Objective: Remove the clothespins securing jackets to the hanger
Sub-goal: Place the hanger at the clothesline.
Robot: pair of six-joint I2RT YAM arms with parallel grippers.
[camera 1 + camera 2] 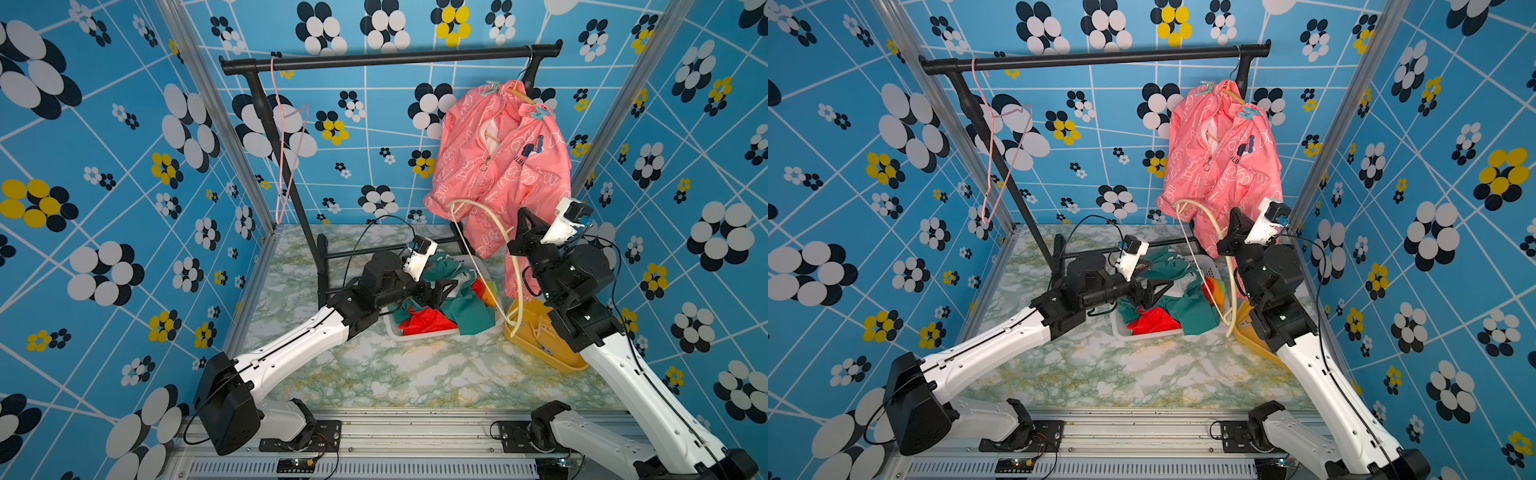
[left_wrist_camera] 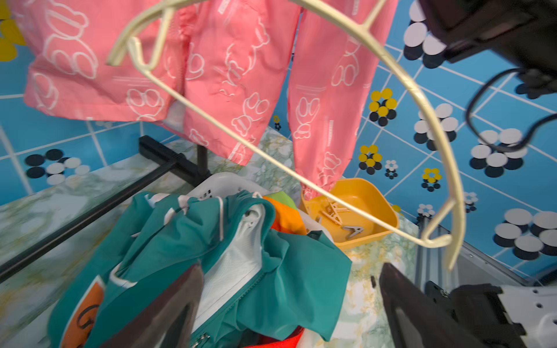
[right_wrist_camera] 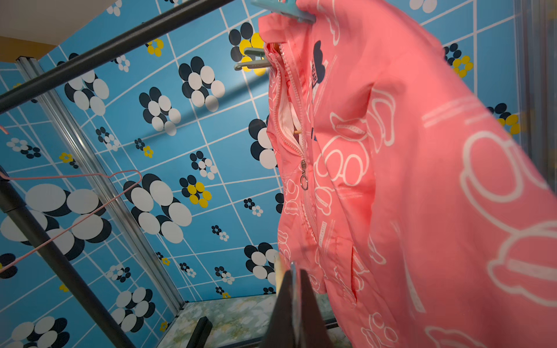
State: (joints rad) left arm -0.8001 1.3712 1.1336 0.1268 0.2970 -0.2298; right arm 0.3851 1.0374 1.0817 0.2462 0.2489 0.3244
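Note:
A pink jacket point(image 1: 498, 166) hangs on a wooden hanger at the right end of the rack, pinned at each shoulder by pale teal clothespins point(image 1: 492, 88) point(image 1: 540, 111) point(image 3: 286, 9). My right gripper point(image 1: 524, 214) point(image 3: 294, 266) sits in front of its lower part, shut on a bare cream hanger point(image 1: 490, 220) point(image 2: 422, 99). My left gripper point(image 1: 451, 286) point(image 2: 291, 268) is open over the green jacket point(image 1: 461, 316) point(image 2: 180, 235), which lies crumpled on a red jacket point(image 1: 424, 322) in a white basket point(image 1: 395, 330). Loose clothespins point(image 2: 334, 212) lie in a yellow tray point(image 1: 569, 365).
The black rack bar point(image 1: 374, 60) spans the back, with a bare pink wire hanger point(image 1: 291, 137) at its left end. The rack's foot point(image 1: 322, 266) stands just behind the left arm. Patterned walls close in on both sides.

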